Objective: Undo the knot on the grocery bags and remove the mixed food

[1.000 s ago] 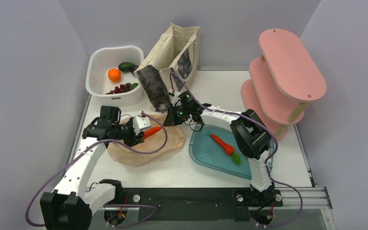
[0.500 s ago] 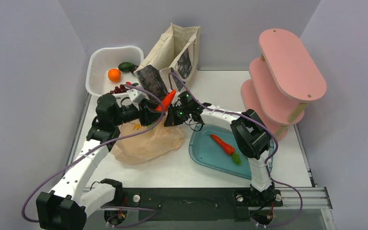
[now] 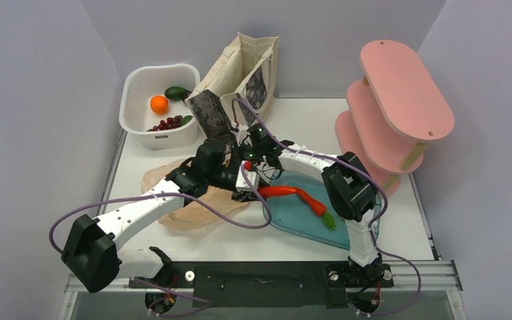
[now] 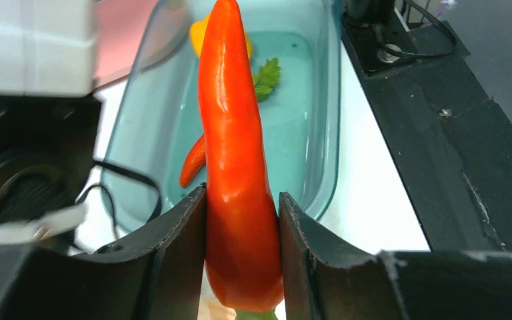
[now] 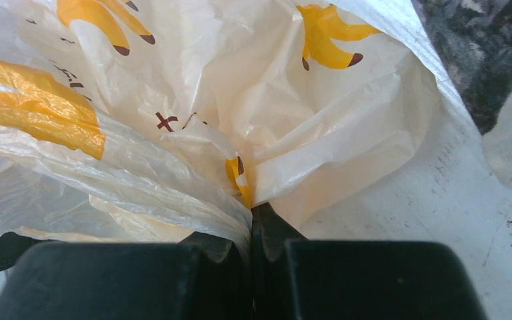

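Three plain walls close me in: a back wall (image 3: 320,27), one on my left (image 3: 33,120) and one on my right (image 3: 487,167), all a flat pale lavender-grey. My worktop (image 3: 307,123) is white and matte, speckled with a little grime where I see it up close. Toward its far right stands a pink shelf unit (image 3: 407,83), three rounded oblong tiers stacked on pale wooden dowels, close by the right wall. Along the near edge runs a black base plate (image 3: 267,273), with a silver metal rail (image 3: 433,273) at its right end. The light is soft and even, and the shadows are faint.
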Controlling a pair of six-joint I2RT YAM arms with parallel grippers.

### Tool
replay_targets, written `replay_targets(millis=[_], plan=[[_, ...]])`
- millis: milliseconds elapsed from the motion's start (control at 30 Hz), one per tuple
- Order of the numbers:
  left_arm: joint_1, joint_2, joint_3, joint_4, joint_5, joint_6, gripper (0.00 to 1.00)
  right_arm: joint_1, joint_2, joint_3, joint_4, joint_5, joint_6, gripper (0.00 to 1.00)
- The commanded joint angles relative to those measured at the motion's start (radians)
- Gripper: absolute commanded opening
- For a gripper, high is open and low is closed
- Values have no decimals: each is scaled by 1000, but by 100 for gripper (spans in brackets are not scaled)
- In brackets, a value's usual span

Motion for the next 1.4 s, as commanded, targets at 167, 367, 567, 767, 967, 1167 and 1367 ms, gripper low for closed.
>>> replay_targets(millis=[167,367,567,767,967,1167,1367], plan=[[-243,72,-28,186,-230,155,0,-18,-12,6,-12,-51,-81,0],[-323,86,-62,290,-345,241,1,-35,-1,-10,-15,-74,-102,0],[-344,172,39,312,-345,231,11,-46,29,9,-6,-99,-136,0],[-347,228,53,358,-362,229,36,-70,42,1,-1,-112,-146,0],[-358,252,131,312,-492,129,44,-65,51,16,6,-115,-139,0],[-362,251,175,228,-522,120,57,-67,61,28,9,-123,-127,0],[-354,109,102,247,-530,32,62,-68,44,32,11,-119,-121,0]])
